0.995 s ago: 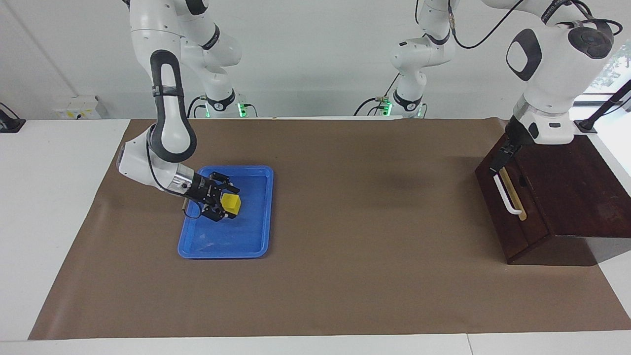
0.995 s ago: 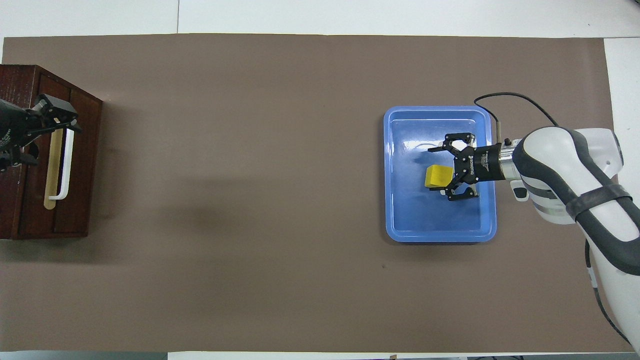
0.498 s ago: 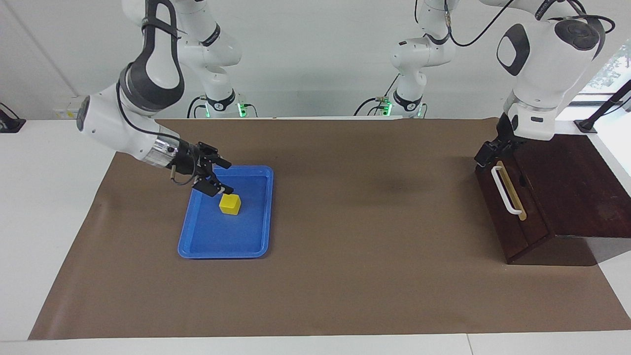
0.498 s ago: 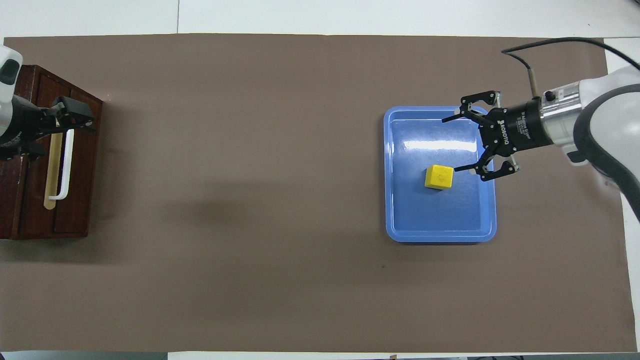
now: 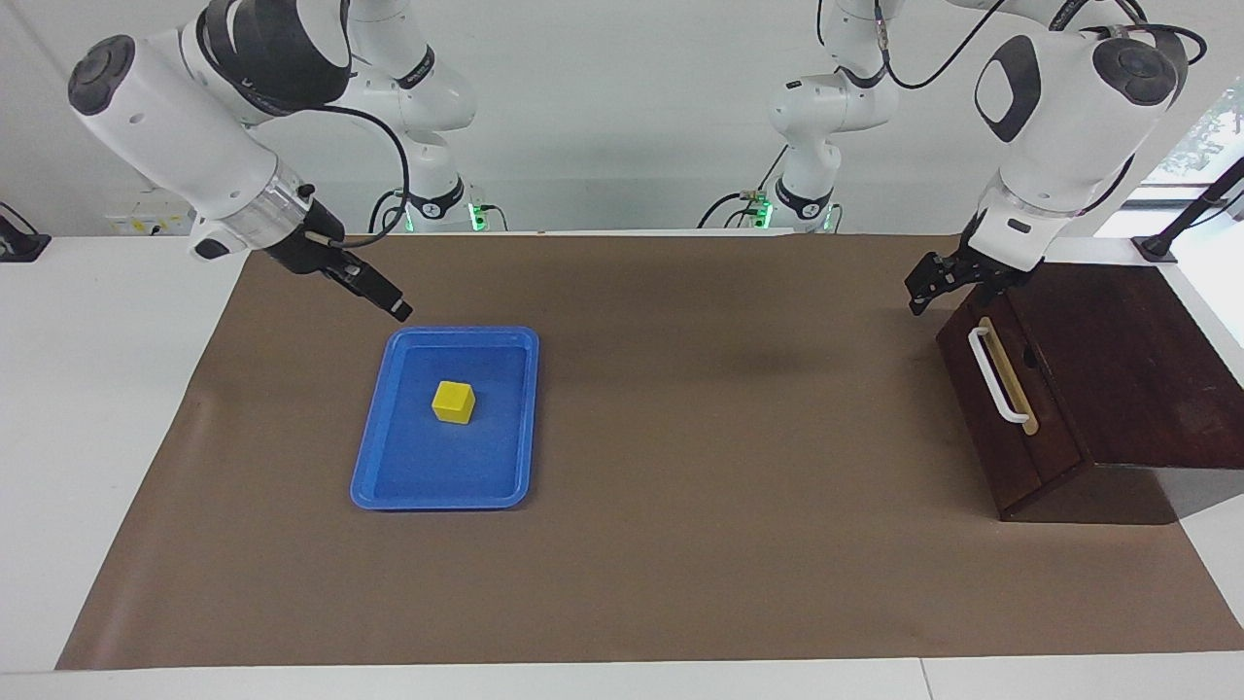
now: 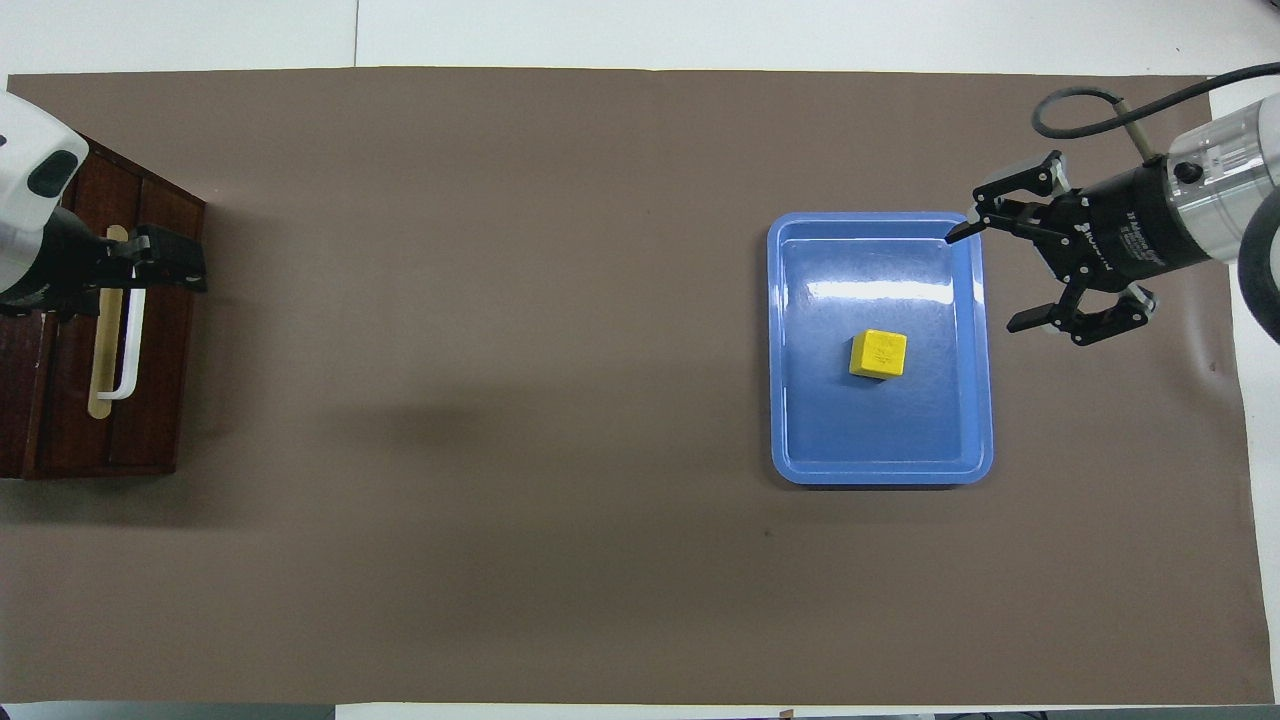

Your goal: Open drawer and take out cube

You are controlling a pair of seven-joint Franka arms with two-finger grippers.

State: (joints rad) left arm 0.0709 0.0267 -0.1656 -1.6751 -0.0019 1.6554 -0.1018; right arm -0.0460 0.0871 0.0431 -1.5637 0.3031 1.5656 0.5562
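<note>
The yellow cube [image 5: 454, 402] sits in the blue tray [image 5: 442, 498], apart from both grippers; it also shows in the overhead view [image 6: 878, 354]. My right gripper [image 6: 985, 280] is open and empty, raised over the tray's edge at the right arm's end; it also shows in the facing view [image 5: 394, 309]. The dark wooden drawer [image 5: 1011, 428] is shut in its box, its white handle [image 5: 999, 377] free. My left gripper [image 5: 923, 285] hangs in the air by the upper end of the drawer front, off the handle; it also shows in the overhead view [image 6: 170, 270].
A brown mat [image 5: 729, 437] covers the table between the tray and the drawer box. The blue tray [image 6: 880, 475] lies toward the right arm's end of the table and the dark wooden box [image 5: 1127, 369] at the left arm's end.
My right gripper has let go of the cube in the tray and risen away toward the right arm's end. My left gripper still hangs by the upper end of the drawer front.
</note>
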